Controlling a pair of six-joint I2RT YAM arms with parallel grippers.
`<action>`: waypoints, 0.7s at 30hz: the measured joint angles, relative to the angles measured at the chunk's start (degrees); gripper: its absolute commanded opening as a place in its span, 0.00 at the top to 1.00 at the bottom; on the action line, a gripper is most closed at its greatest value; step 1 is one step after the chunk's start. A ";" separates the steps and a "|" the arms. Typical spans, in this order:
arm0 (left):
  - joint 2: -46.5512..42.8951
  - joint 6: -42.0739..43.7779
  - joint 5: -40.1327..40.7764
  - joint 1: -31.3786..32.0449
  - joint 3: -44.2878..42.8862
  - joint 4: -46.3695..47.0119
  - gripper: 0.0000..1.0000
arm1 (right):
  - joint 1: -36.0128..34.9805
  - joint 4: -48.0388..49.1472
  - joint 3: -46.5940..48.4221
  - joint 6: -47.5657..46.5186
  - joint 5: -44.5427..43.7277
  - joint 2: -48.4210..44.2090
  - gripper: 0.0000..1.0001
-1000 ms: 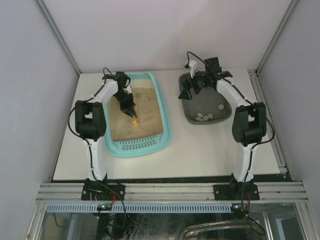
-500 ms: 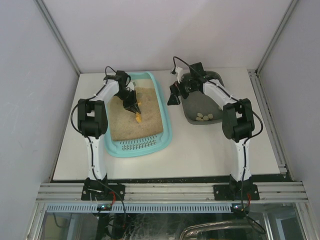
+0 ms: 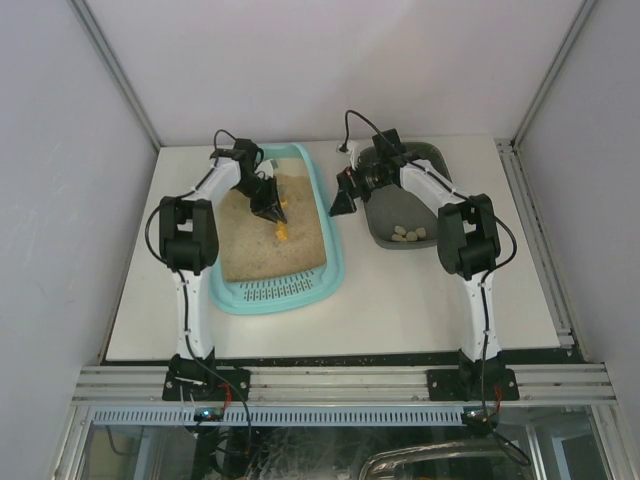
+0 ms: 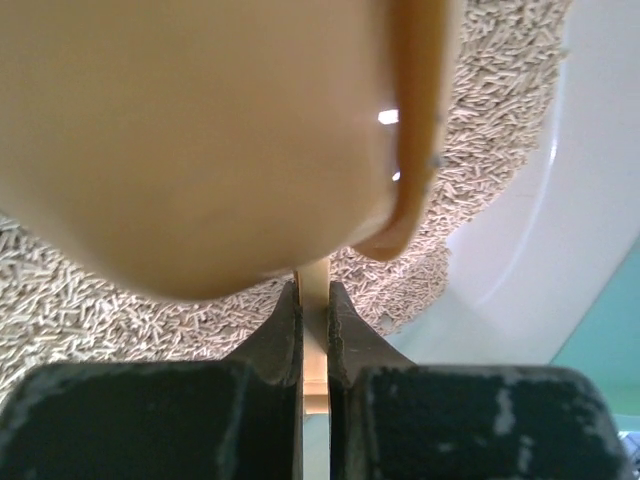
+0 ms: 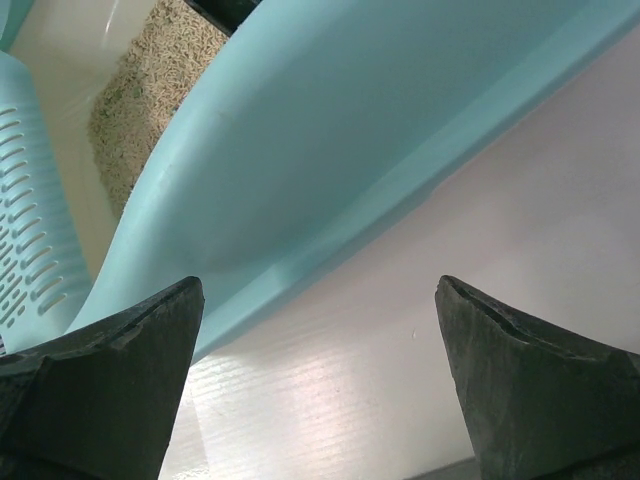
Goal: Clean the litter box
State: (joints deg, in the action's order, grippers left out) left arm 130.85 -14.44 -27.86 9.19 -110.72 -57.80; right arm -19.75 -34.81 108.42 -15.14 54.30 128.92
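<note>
The light-teal litter box [image 3: 336, 255] holds tan litter [image 3: 270, 250], with its slotted grate at the near end [image 3: 275, 292]. My left gripper [image 3: 267, 207] is shut on the handle of a yellow-tan scoop [image 3: 281, 232] over the litter's far part. In the left wrist view the jaws pinch the flat handle [image 4: 314, 300] and the scoop bowl [image 4: 200, 140] fills the frame above the litter [image 4: 480, 130]. My right gripper [image 3: 343, 203] is open and empty, just outside the box's right rim. In the right wrist view [image 5: 318, 285] it is low over the table, with the rim [image 5: 330, 130] close ahead.
A dark grey tray [image 3: 383, 228] stands right of the litter box and holds several pale lumps [image 3: 407, 234]. The right arm reaches across its far part. White walls close the table at the back and sides. The grate slots [image 5: 30, 230] show in the right wrist view.
My right gripper has moved left from over the grey tray to the litter box's right rim. My left gripper has shifted slightly toward the far end with the scoop.
</note>
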 measured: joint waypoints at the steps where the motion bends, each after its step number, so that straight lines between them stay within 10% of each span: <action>1: 0.04 0.11 -0.96 0.02 0.00 0.26 1.00 | -0.09 0.00 0.00 0.02 0.26 0.00 0.00; 21: -1.66 5.97 -11.98 2.10 8.24 11.15 1.00 | -0.11 -1.36 0.00 1.18 1.42 0.00 0.00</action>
State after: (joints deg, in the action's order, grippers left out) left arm 129.19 -8.47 -39.83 11.29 -102.48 -46.65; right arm -19.86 -36.16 108.42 -13.96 55.72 128.92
